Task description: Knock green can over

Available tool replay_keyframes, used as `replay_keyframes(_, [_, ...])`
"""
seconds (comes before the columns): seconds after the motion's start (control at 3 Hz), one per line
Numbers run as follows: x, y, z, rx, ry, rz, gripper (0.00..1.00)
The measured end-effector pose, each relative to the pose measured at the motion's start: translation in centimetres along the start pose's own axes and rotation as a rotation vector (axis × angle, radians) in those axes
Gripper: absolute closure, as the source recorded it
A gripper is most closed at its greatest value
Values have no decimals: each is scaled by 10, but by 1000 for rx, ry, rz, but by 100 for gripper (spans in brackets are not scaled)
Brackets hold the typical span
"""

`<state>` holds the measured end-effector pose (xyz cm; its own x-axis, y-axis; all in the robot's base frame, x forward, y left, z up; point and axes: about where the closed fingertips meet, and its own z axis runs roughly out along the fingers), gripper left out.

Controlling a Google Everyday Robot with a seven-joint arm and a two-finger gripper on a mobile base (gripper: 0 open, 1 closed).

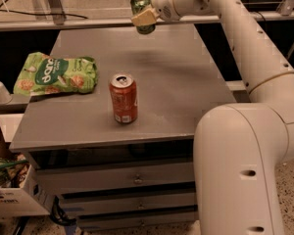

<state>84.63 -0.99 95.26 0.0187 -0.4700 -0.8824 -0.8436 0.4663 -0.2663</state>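
Observation:
The green can (pixel 141 6) is slim, green with pale markings and a silver top. It is upright and held in the air above the far edge of the grey table (pixel 186 82). My gripper (pixel 145 16) is shut on the green can, its pale fingers (pixel 143 18) wrapped across the can's lower half. The white arm reaches in from the right.
An orange-red drink can (pixel 123 99) stands upright near the table's front middle. A flat green snack bag (pixel 56 75) lies at the table's left. Drawers sit under the table. A cardboard box (pixel 10 190) stands at the lower left. The robot's white body (pixel 240 170) is at the lower right.

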Motion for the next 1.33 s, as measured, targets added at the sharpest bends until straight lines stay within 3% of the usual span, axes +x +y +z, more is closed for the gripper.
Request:
replay_keyframes(0.67, [35,-4,-29,-42,266,-127,100])
replay_keyframes(1.0, [44,-2,-43,-63,352,-181,100])
replay_keyframes(1.33, [44,-2,-43,-63,352,-180,100])
